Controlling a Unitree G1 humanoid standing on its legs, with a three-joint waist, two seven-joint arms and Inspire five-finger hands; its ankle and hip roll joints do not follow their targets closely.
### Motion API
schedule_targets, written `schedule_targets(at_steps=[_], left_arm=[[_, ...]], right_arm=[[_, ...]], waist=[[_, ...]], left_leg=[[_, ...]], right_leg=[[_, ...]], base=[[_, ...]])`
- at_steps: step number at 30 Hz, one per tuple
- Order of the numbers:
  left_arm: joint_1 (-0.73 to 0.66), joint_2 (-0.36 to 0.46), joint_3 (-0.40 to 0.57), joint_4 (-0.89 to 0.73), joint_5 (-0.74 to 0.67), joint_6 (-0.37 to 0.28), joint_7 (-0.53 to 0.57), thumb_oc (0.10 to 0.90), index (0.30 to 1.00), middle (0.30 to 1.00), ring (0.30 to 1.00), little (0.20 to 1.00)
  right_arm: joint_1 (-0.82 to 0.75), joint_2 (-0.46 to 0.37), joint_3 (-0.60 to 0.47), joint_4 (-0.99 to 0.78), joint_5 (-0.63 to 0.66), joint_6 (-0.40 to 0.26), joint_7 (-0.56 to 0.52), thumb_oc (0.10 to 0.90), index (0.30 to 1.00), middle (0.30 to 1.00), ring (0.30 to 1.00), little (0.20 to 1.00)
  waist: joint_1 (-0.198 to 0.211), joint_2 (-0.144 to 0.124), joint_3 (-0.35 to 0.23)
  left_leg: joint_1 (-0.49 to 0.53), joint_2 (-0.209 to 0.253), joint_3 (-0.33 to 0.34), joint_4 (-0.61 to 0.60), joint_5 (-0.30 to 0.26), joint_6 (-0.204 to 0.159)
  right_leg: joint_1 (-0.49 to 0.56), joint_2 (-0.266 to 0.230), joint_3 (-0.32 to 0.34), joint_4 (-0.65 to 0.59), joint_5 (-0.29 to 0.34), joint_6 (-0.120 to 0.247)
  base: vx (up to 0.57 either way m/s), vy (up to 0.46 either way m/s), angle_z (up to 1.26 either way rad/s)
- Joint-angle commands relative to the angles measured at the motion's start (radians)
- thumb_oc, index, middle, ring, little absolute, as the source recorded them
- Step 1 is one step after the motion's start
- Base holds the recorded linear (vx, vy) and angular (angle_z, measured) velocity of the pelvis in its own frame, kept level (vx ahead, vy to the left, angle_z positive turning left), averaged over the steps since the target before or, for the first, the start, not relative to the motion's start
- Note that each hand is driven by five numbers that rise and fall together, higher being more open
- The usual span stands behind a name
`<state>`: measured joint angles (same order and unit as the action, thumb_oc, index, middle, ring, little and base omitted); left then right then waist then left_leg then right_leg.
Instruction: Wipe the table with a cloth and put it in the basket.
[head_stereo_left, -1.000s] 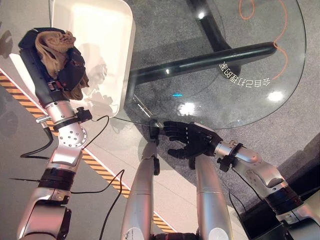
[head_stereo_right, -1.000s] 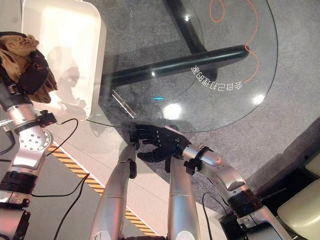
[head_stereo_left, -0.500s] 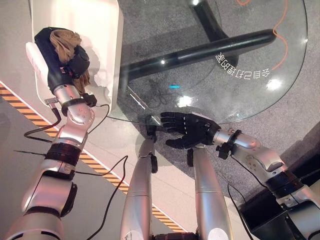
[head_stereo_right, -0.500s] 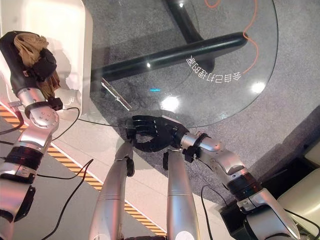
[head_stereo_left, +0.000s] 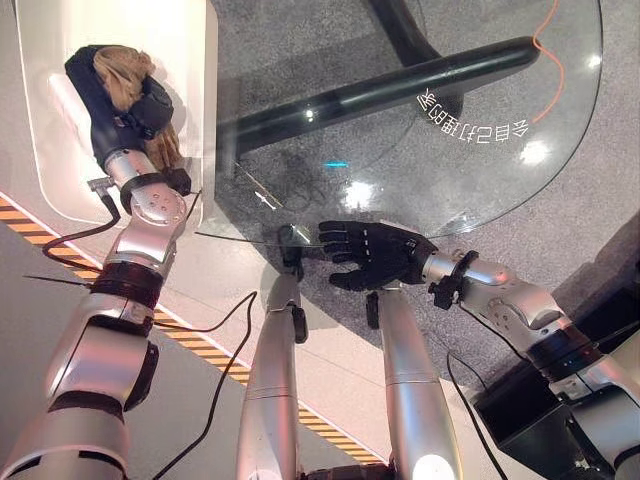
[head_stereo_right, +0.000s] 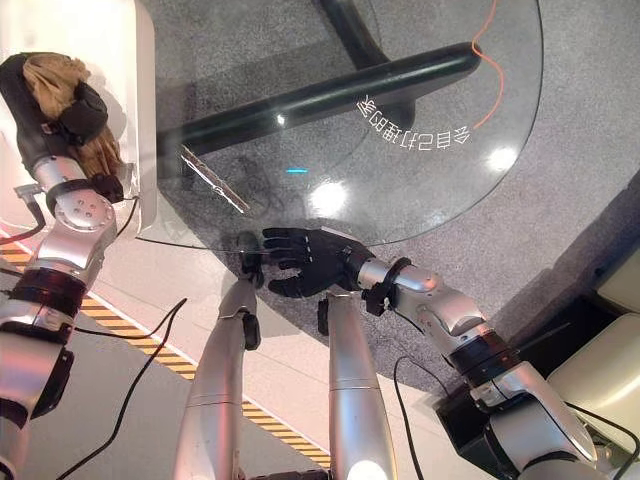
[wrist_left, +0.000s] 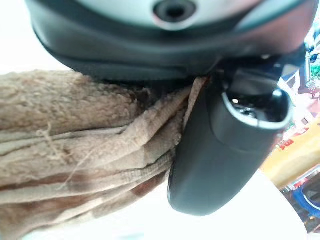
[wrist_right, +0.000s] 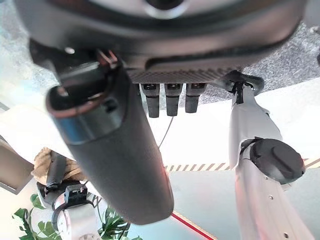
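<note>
I see the left robot hand (head_stereo_left: 118, 95) at ten o'clock, fingers clenched around the crumpled tan cloth (head_stereo_left: 124, 68), poised above the white rounded plastic basket (head_stereo_left: 185, 120). My right robot hand (head_stereo_left: 372, 253), fingers spread, hovers at the round glass table (head_stereo_left: 480, 170)'s six o'clock edge.

Grey speckled carpet (head_stereo_left: 300, 60) under the glass, continuing at right; dark tubular bar (head_stereo_left: 380, 90) runs diagonally below the glass, a second dark bar (head_stereo_left: 400, 30) crossing it toward the far edge; orange line (head_stereo_left: 548, 45) curves on the glass at far right; yellow-black striped tape (head_stereo_left: 200, 348) crosses the pale floor (head_stereo_left: 200, 420) at near left; green plant leaves (wrist_right: 107, 225) in the right wrist view; pale cushioned seat (head_stereo_right: 600, 380) at near right.
</note>
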<state>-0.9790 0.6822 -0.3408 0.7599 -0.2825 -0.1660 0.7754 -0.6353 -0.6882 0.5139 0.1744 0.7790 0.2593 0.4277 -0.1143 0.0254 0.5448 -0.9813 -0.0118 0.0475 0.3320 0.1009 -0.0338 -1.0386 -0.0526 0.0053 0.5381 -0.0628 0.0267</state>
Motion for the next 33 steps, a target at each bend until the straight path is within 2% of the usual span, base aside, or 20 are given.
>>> schedule_targets(at_steps=[1, 14, 17, 26, 33], left_arm=[[-0.029, 0.07, 0.058, 0.001, -0.018, -0.059, 0.05, 0.8, 0.9, 0.9, 0.9, 0.9], [0.057, 0.072, 0.142, -0.086, -0.019, -0.165, 0.103, 0.8, 0.9, 0.9, 0.9, 0.9], [0.122, 0.069, 0.206, -0.142, -0.015, -0.208, 0.128, 0.8, 0.9, 0.9, 0.9, 0.9], [0.278, 0.06, 0.328, -0.256, 0.071, -0.27, 0.203, 0.8, 0.9, 0.9, 0.9, 0.9], [0.44, 0.006, 0.409, -0.456, 0.14, -0.342, 0.155, 0.8, 0.9, 0.9, 0.9, 0.9]], right_arm=[[0.039, 0.044, 0.017, -0.093, 0.06, -0.032, 0.017, 0.8, 0.9, 0.9, 0.9, 0.9], [0.119, 0.057, -0.023, -0.141, 0.022, -0.058, 0.013, 0.8, 0.9, 0.9, 0.9, 0.9], [0.161, 0.071, -0.041, -0.173, -0.001, -0.06, 0.002, 0.8, 0.9, 0.9, 0.9, 0.9], [0.267, 0.094, -0.078, -0.228, -0.053, -0.097, 0.01, 0.8, 0.9, 0.9, 0.9, 0.9], [0.344, 0.116, -0.093, -0.261, -0.081, -0.141, 0.013, 0.8, 0.9, 0.9, 0.9, 0.9]], waist=[[0.005, -0.008, -0.025], [0.015, -0.007, -0.025], [0.023, -0.007, -0.025], [0.041, -0.006, -0.025], [0.068, -0.006, -0.025]], left_leg=[[0.007, -0.067, 0.032, 0.105, -0.093, 0.018], [0.024, -0.063, 0.029, 0.12, -0.111, 0.018], [0.04, -0.063, 0.024, 0.121, -0.118, 0.019], [0.083, -0.066, 0.013, 0.128, -0.137, 0.02], [0.165, -0.074, 0.0, 0.109, -0.144, 0.022]], right_leg=[[0.031, 0.061, 0.004, -0.116, 0.08, 0.009], [0.053, 0.062, -0.013, -0.096, 0.052, -0.002], [0.068, 0.066, -0.019, -0.091, 0.039, -0.008], [0.114, 0.068, -0.031, -0.076, 0.009, -0.019], [0.198, 0.064, -0.055, -0.078, -0.014, -0.026]], base=[[-0.02, -0.035, 0.0], [-0.02, -0.043, 0.0], [-0.02, -0.062, 0.0], [-0.03, -0.058, 0.01], [-0.05, -0.076, 0.03]])
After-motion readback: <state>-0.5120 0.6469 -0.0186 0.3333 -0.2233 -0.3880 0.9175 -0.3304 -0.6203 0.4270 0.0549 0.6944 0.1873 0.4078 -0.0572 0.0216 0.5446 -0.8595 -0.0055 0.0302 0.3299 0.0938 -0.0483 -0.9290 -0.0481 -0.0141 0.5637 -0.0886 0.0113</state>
